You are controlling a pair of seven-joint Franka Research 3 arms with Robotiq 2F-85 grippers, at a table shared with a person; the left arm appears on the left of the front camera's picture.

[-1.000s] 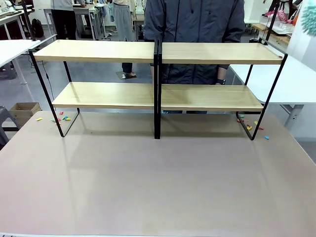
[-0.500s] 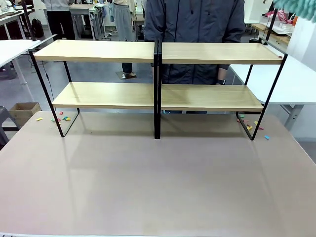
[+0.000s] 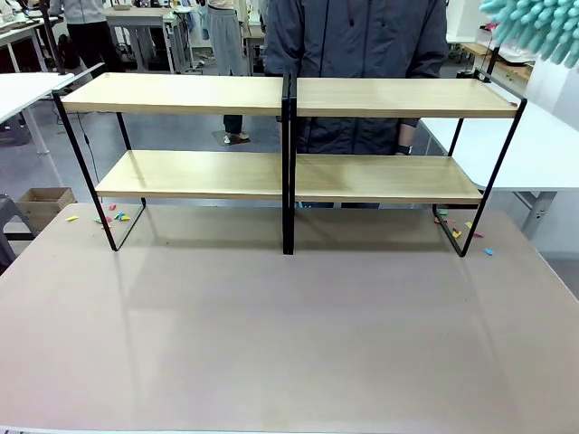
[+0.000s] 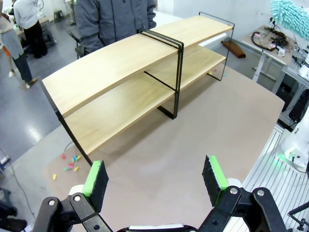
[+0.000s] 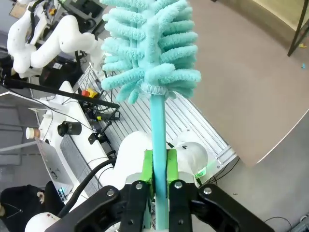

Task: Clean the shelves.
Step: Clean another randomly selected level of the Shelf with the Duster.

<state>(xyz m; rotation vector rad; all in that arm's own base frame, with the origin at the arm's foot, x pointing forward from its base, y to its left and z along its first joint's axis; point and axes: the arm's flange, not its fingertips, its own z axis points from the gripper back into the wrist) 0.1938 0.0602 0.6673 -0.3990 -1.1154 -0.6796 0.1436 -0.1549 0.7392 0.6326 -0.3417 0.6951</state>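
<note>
In front of the left gripper (image 4: 155, 176), whose fingers are wide apart, the brown table (image 4: 193, 145) is flat and open right up to the shelves (image 4: 125, 72). The shelves stand across the way like a fence. A black post (image 4: 177, 77) splits them in the middle, with a gap between the boards on each side. A person (image 4: 116, 19) stands just behind them. The right gripper (image 5: 160, 166) pinches a fluffy duster (image 5: 149, 48) that sticks out ahead of it.

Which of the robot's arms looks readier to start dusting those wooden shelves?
The right arm. The right gripper is shut on the handle of the teal duster, whose fluffy head is raised on the right side of the shelves. The left gripper is open and empty, above the brown table.
</note>
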